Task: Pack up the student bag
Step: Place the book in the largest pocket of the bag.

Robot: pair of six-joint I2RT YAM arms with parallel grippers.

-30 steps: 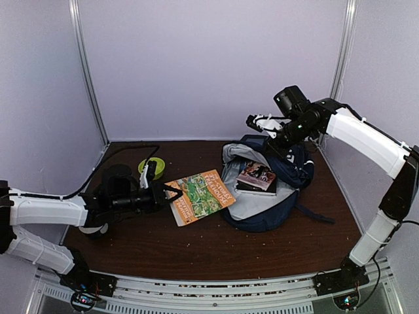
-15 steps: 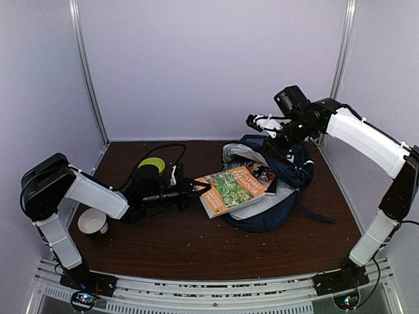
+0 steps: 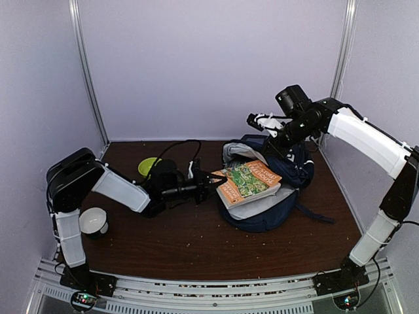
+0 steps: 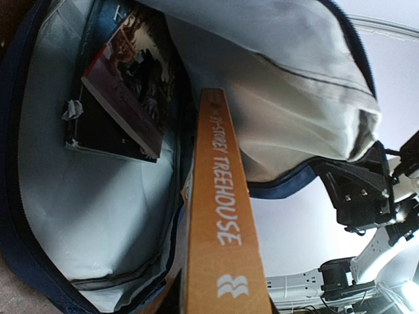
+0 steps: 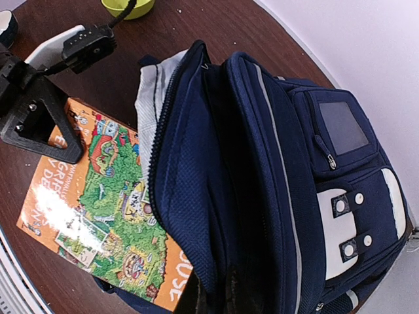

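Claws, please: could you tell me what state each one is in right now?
Left claw: closed on the orange book.
Right claw: closed on the backpack rim.

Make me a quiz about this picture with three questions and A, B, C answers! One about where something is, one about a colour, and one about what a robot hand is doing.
1. The left tool is:
A. open and empty
B. shut on the orange book
C. shut on a pencil

2. What colour is the student bag?
A. red
B. green
C. navy blue

3. Where is the dark book?
A. inside the student bag
B. on top of the orange book
C. in the left tool

Answers:
1. B, it clamps the book's edge at the bag's mouth.
2. C, the fabric is navy with white patches.
3. A, the left wrist view shows it lying on the pale lining.
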